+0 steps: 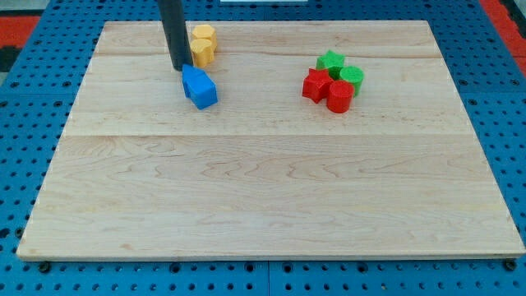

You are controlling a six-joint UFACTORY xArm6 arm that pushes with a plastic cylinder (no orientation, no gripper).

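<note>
My tip (179, 67) stands at the upper left of the wooden board (263, 189), touching or almost touching the upper left corner of a blue block (200, 87). The rod rises straight out of the view's top. Just right of the rod sit two yellow blocks (202, 44), one stacked behind the other toward the view's top, close to the rod but apart from the blue block.
At the upper right lies a tight cluster: a green star-like block (330, 61), a green cylinder (352, 77), a red star-like block (315, 85) and a red cylinder (339, 96). A blue pegboard (25, 148) surrounds the board.
</note>
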